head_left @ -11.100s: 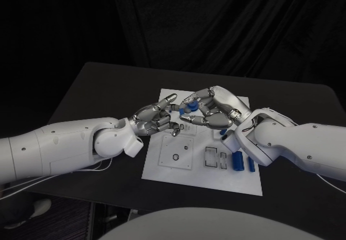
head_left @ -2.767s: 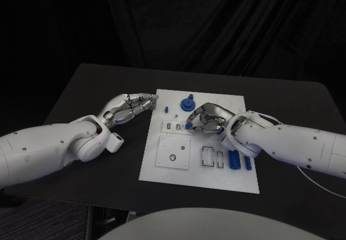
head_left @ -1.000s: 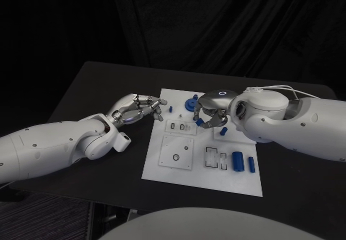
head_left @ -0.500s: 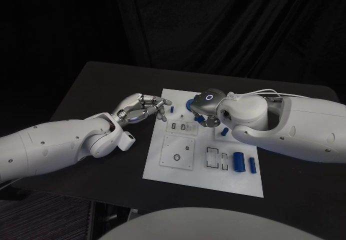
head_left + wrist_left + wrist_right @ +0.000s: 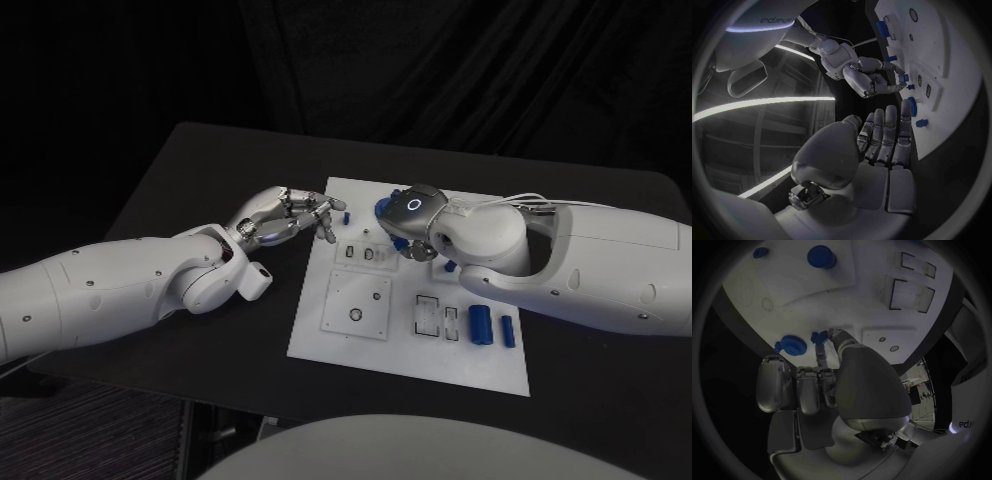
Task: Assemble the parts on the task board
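The white task board (image 5: 404, 330) lies mid-table. Over its far part my right hand (image 5: 414, 238) hangs, mostly hidden under its own wrist. In the right wrist view that hand (image 5: 823, 385) pinches a small blue part (image 5: 819, 337) between thumb and a finger, just above the board (image 5: 848, 295) and next to a blue gear (image 5: 789, 345). The gear (image 5: 384, 207) stands at the board's far edge. My left hand (image 5: 289, 215) hovers at the board's far left edge; its fingers (image 5: 886, 135) are stretched out and hold nothing. A small blue peg (image 5: 343, 217) lies just beyond them.
Two blue cylinders (image 5: 479, 325) lie side by side at the board's right edge, near rectangular slots (image 5: 426, 312). A square plate with a round hole (image 5: 351, 300) sits on the left half. Another blue piece (image 5: 450, 265) lies by my right forearm. Black table (image 5: 188, 180) surrounds the board.
My right arm has come down lower over the board, with only a little sideways shift. The left hand has edged slightly closer to the board's edge.
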### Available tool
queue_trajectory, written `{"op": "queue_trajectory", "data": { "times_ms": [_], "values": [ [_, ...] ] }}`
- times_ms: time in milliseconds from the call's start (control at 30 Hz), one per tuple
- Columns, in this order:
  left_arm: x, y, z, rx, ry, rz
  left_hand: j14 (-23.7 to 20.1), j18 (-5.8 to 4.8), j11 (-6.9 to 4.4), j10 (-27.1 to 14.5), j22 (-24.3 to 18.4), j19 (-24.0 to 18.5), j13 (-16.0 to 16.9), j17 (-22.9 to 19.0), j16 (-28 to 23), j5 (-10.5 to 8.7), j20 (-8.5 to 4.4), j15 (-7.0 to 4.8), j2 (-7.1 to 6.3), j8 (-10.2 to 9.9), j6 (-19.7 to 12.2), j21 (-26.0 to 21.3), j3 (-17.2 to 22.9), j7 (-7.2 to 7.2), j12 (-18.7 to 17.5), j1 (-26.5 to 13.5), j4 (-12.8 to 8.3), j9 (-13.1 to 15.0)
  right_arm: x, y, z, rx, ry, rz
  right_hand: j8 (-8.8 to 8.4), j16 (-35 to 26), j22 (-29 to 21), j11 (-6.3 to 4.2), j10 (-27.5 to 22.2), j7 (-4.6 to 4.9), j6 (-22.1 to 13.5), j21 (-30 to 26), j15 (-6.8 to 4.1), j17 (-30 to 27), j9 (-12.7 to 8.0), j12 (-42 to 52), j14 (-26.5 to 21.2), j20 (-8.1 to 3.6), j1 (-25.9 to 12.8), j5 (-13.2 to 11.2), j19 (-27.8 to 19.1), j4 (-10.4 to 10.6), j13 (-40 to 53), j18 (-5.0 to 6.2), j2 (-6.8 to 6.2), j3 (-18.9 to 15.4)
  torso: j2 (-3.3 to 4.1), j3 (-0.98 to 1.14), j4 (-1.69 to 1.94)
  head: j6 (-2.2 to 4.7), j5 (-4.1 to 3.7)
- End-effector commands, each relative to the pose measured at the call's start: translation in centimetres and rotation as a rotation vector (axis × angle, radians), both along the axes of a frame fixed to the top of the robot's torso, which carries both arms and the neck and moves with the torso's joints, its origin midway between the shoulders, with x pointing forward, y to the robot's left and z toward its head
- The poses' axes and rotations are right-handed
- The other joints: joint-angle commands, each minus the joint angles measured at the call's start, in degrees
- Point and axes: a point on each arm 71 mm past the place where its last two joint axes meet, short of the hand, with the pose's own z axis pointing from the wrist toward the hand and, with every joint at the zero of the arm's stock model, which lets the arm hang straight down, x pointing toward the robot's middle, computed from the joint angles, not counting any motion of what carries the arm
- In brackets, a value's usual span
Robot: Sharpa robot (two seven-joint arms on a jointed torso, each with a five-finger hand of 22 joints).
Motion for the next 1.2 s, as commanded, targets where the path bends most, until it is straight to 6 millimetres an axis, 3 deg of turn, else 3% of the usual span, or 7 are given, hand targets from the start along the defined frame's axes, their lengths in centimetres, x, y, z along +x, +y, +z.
{"op": "queue_trajectory", "data": {
  "times_ms": [33, 200, 433, 1200],
  "values": [
    [-0.13, -0.21, 0.21, -0.028, -0.021, -0.021, -0.3, 0.27, -0.20, -0.1, 0.1, 0.0, 0.2, 0.1, 0.2, 0.27, -0.11, -0.29, -0.71, -0.3, 0.3, 0.2, 0.5, -0.16, 0.1, 0.0, 0.0, -0.1, 0.01, -0.08, -0.25, -0.016, 0.000, -0.022, -0.25, 0.2, 11.3, -0.54, 6.0, -1.02, 1.4, 0.1, -0.54, 15.1, 0.0, 0.1, 6.0, -0.01, -0.7, -0.3, 0.4, 0.2, 15.1, -0.28, 0.12, 0.1, -0.03, -0.05, -0.11, -0.01, 0.23],
    [-0.11, -0.19, 0.20, -0.028, -0.020, -0.021, -0.5, 0.23, -0.17, -0.2, 0.1, -0.2, 0.3, 0.2, 0.1, 0.27, -0.11, -0.26, -0.77, -0.3, 0.3, 0.2, 0.6, -0.15, 0.0, -0.1, 0.0, -0.1, -0.10, 0.01, -0.46, -0.012, 0.023, -0.025, -0.59, 0.2, 11.3, -0.54, 6.0, -1.02, 1.4, 0.0, -0.55, 15.1, 0.0, 0.1, 6.0, -0.02, -0.9, -0.9, 0.3, 0.2, 15.1, -0.27, 0.07, 0.1, -0.10, -0.12, -0.23, -0.01, 0.67],
    [-0.07, -0.20, 0.18, -0.027, -0.020, -0.021, -0.7, 0.19, -0.11, -0.3, 0.2, -0.3, 0.6, 0.4, 0.0, 0.27, -0.11, -0.20, -0.83, -0.4, 0.2, 0.2, 0.8, -0.16, -0.2, -0.1, 0.0, -0.1, -0.28, 0.22, -0.61, 0.005, 0.061, -0.025, -0.90, 0.2, 11.2, -0.55, 6.0, -1.05, 1.5, -0.1, -0.55, 15.1, 0.0, 0.1, 6.0, -0.02, -1.0, -1.7, 0.3, 0.1, 15.1, -0.24, 0.09, 0.2, -0.07, -0.05, -0.27, -0.01, 0.94],
    [0.08, -0.23, 0.08, -0.023, -0.016, -0.022, -1.0, 0.11, -0.01, -0.6, 0.4, -0.6, 1.0, 0.6, -0.1, 0.27, -0.09, -0.11, -0.88, -0.5, 0.0, 0.3, 1.2, -0.13, -0.5, -0.2, 0.0, -0.1, -0.20, 0.84, -0.79, 0.014, 0.085, -0.010, -1.76, 0.2, 11.0, -0.48, 6.0, -0.97, 1.7, -0.8, -0.49, 15.1, 0.0, 0.1, 6.0, 0.01, -0.9, -3.9, -0.1, -0.4, 15.1, -0.09, 0.31, 0.6, -0.01, -0.06, -0.22, -0.01, 1.22]
  ]
}}
